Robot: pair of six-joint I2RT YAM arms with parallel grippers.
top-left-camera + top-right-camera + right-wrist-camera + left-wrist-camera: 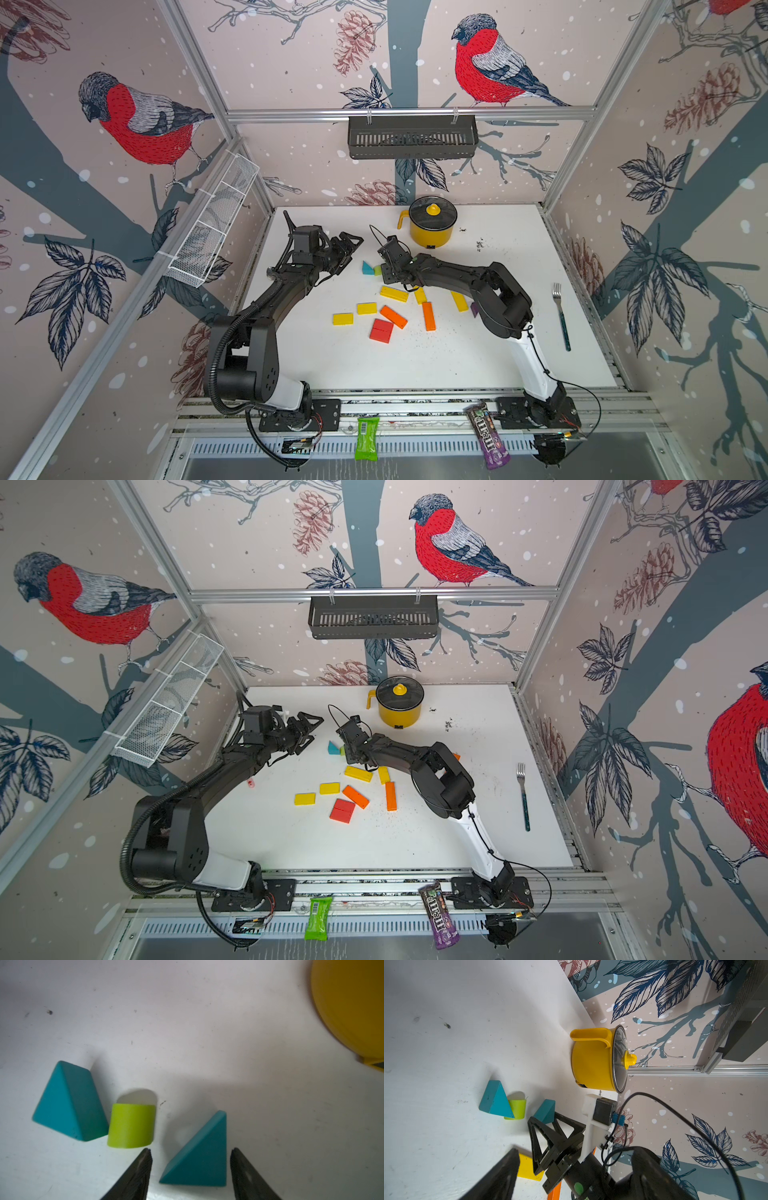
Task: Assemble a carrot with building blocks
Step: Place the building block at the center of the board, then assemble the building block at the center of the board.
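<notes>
Two teal triangles (68, 1101) (199, 1157) and a small green piece (132, 1125) lie near the yellow pot. My right gripper (191, 1150) is open and straddles the nearer teal triangle, with a gap on each side. In both top views that triangle is hidden under the right gripper (384, 272), and only the other teal triangle (367, 268) shows. Yellow blocks (393, 293), orange blocks (393, 316), a red block (381, 331) and a purple piece (474, 309) lie scattered mid-table. My left gripper (353, 253) hovers open and empty, left of the teal pieces.
The yellow lidded pot (432, 226) stands at the back of the table. A fork (561, 316) lies at the right. Two snack packets (367, 438) (488, 436) rest on the front rail. A wire basket (212, 224) hangs on the left wall and a black shelf (411, 137) on the back wall.
</notes>
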